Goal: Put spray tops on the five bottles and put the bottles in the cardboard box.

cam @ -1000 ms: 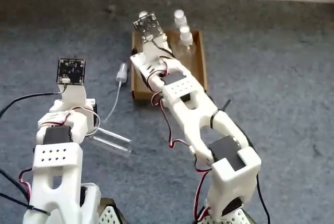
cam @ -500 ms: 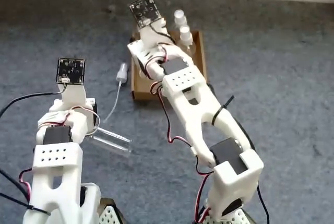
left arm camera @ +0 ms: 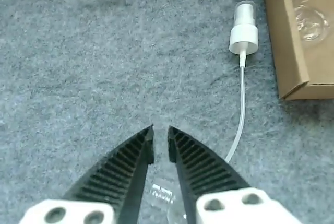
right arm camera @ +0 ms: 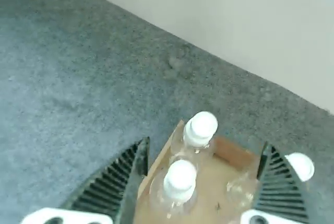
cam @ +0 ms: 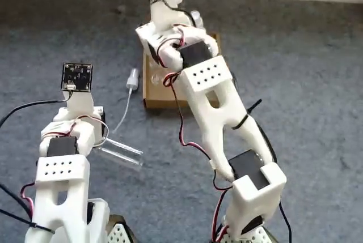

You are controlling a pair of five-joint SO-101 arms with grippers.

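Observation:
The cardboard box [cam: 152, 102] sits mid-table, and its corner [left arm camera: 290, 51] reaches into the left wrist view. My right gripper [right arm camera: 203, 144] hangs open above the box's far end. Two clear bottles with white spray tops [right arm camera: 201, 127] [right arm camera: 180, 178] stand between its fingers, and a third top [right arm camera: 300, 165] is just outside one finger. A loose spray top [left arm camera: 243, 31] with a long tube [cam: 133, 79] lies on the carpet left of the box. My left gripper [left arm camera: 160, 141] is shut, pointing at the carpet short of that top. A clear capless bottle [cam: 120, 152] lies beside the left arm.
Grey carpet covers the table, and there is free floor left of the box and to the far right. A pale wall [right arm camera: 250, 20] runs along the back edge just behind the box. The right arm [cam: 215, 101] stretches over the box.
The right arm has risen, and its gripper is still above the box's far end. The left arm and the loose parts have not moved.

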